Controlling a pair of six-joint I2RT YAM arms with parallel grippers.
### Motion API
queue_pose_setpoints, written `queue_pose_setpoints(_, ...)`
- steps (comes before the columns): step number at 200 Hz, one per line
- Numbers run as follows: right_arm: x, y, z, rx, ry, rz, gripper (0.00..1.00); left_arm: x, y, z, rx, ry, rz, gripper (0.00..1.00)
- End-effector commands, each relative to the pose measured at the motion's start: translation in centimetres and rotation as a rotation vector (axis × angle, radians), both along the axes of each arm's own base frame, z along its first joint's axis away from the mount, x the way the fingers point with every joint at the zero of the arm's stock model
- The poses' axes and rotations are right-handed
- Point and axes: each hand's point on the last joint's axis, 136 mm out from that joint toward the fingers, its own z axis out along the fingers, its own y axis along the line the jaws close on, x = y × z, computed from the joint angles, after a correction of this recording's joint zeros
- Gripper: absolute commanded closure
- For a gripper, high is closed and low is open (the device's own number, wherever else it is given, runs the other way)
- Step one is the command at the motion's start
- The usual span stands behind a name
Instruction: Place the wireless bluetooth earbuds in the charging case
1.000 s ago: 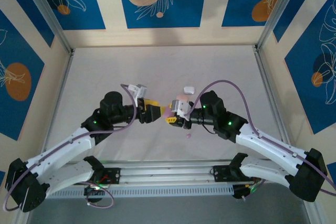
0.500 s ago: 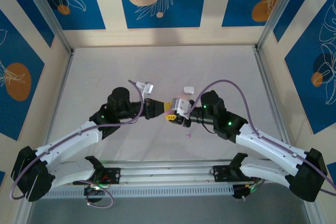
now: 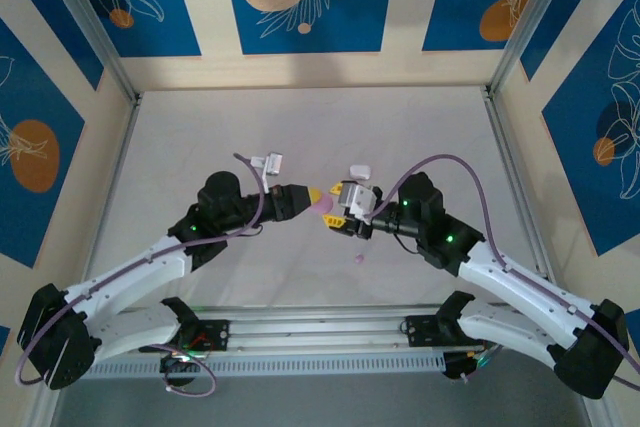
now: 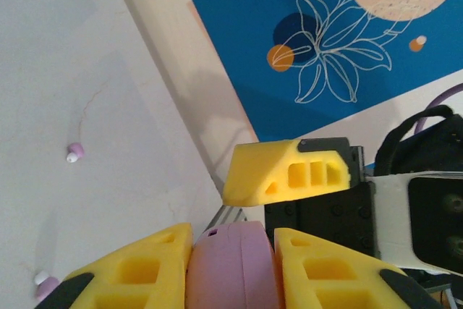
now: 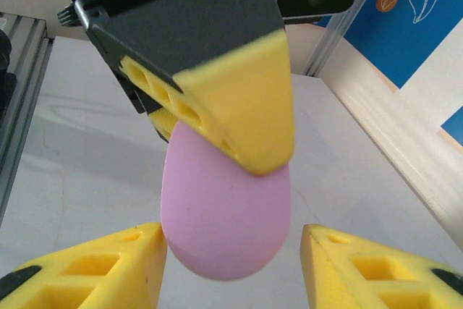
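A small purple earbud [image 3: 359, 258] lies on the table [image 3: 200, 137] at lower centre of the top view, apart from both arms. Just above it, mid-frame, the left fingers [image 3: 312, 193] are clamped on the pink case [image 3: 323, 206]. The right fingers [image 3: 333, 218] stand spread on either side of that case. In the right wrist view a gap shows between only one right finger [image 5: 94, 269] and the pink case [image 5: 224, 215], while a left finger presses on its top. In the left wrist view the pink case [image 4: 231, 273] sits at bottom centre between the left fingers [image 4: 130, 273], with an upper bud [image 4: 74, 153] at mid-left and a lower bud [image 4: 45, 284] in the lower left corner, both on the table. Farther up the top view, a white case [image 3: 360, 171] rests on the table
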Motion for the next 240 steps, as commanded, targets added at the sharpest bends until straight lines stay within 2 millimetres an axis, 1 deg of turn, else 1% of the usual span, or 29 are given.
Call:
queue_pose_setpoints(1,-0.6,0.0,0.8,0.029,0.004,0.050,0.49,-0.5,0.1,1.8,-0.066,-0.005,-0.004,0.98)
queue_pose_setpoints(37,-0.2,0.4,1.1,0.036,0.013,0.060,0.48,-0.6,0.0,1.9,-0.067,-0.005,-0.017,0.98)
queue_pose_setpoints(96,0.1,1.1,3.0,0.109,0.009,0.070,0.46,-0.6,0.0,1.5,-0.056,0.002,-0.017,0.98)
queue_pose_setpoints(121,0.0,1.1,3.0,0.114,0.016,0.077,0.44,-0.6,0.1,1.3,-0.050,0.005,-0.009,0.98)
queue_pose_setpoints(142,0.0,1.1,2.9,0.108,0.020,0.074,0.47,-0.5,0.1,1.4,-0.045,0.002,-0.006,0.98)
queue_pose_setpoints(157,0.1,1.0,2.7,0.109,0.034,0.066,0.54,-0.5,0.1,1.4,-0.041,0.000,-0.003,0.97)
queue_pose_setpoints(167,0.1,0.9,2.5,0.113,0.066,0.071,0.62,-0.4,0.2,1.4,-0.036,-0.005,0.002,0.96)
queue_pose_setpoints(178,-0.1,0.7,2.4,0.119,0.103,0.086,0.68,-0.4,0.2,1.4,-0.024,-0.018,0.003,0.91)
queue_pose_setpoints(189,-0.2,0.6,2.4,0.126,0.139,0.099,0.72,-0.3,0.3,1.4,-0.006,-0.044,0.008,0.78)
queue_pose_setpoints(205,-0.9,0.4,2.2,0.125,0.196,0.144,0.74,-0.5,0.7,1.6,0.020,-0.118,0.014,0.60)
queue_pose_setpoints(211,-1.3,0.3,2.1,0.121,0.220,0.166,0.75,-0.6,0.9,1.7,0.030,-0.155,0.019,0.56)
queue_pose_setpoints(222,-1.8,0.2,2.0,0.117,0.266,0.198,0.75,-0.7,1.4,2.0,0.050,-0.237,0.029,0.53)
queue_pose_setpoints(233,-2.5,0.1,2.0,0.114,0.312,0.244,0.75,-1.2,1.7,2.3,0.071,-0.345,0.017,0.48)
queue_pose_setpoints(240,-2.7,0.0,2.0,0.114,0.339,0.263,0.75,-1.8,1.7,2.5,0.081,-0.428,-0.006,0.47)
